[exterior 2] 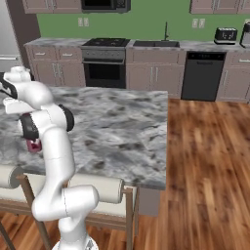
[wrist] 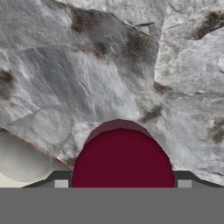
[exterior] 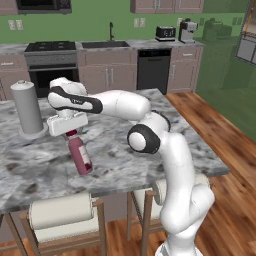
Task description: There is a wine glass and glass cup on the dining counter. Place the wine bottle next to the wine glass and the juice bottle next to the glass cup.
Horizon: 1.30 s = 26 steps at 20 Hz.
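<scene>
My gripper (exterior: 70, 131) is shut on the juice bottle (exterior: 80, 156), a small dark red bottle with a pale label band, gripped at its maroon cap. The bottle hangs tilted, its base toward the near edge of the dining counter (exterior: 115, 150), the marbled grey-white island top. In the hand view the round maroon cap (wrist: 123, 159) sits between the two dark fingertips (wrist: 61, 180), with the marbled stone beneath. In the right base view a sliver of the red bottle (exterior 2: 33, 145) peeks out behind the arm. The wine bottle is out of view, but a clear glass shows faintly left of the cap in the hand view.
A tall grey cylinder on a round base (exterior: 27, 107) stands on the counter left of the gripper. Cushioned stools (exterior: 62, 212) line the near edge. The stove (exterior: 50, 62) and the wall counter lie behind, with wooden floor (exterior: 220, 135) to the right.
</scene>
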### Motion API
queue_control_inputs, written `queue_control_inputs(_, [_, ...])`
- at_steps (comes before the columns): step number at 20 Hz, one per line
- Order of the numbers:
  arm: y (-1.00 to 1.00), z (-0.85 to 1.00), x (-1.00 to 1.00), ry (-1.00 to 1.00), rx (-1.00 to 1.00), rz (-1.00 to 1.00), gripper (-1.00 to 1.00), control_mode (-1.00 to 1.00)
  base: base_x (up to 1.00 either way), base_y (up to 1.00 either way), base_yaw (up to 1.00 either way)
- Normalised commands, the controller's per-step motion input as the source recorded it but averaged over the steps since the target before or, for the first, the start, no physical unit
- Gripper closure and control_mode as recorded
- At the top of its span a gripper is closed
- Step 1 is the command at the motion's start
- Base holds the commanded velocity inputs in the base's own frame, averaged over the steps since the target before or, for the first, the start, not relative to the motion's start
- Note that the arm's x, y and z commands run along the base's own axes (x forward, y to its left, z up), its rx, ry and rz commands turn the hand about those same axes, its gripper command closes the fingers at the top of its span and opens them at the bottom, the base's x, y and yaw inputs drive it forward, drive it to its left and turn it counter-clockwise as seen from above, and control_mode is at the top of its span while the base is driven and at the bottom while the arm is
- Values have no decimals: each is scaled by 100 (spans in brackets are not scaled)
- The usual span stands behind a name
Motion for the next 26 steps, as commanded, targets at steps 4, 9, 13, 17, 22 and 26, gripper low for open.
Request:
queue_control_inputs(4, [-17,-8,-27,-11,6,-8,100,-100,0,0,0])
queue_control_inputs(9, [-13,-8,-22,-15,7,-9,100,-100,0,0,0])
queue_control_inputs(13, [-10,-3,-4,-15,4,-9,100,-100,0,0,0])
queue_control_inputs(17, [-9,-6,-14,-15,6,-8,100,-100,0,0,0])
queue_control_inputs(22, [-8,-11,-17,-11,10,-9,100,-100,0,0,0])
queue_control_inputs(26, [-6,-21,-14,-7,12,-11,100,-100,0,0,0])
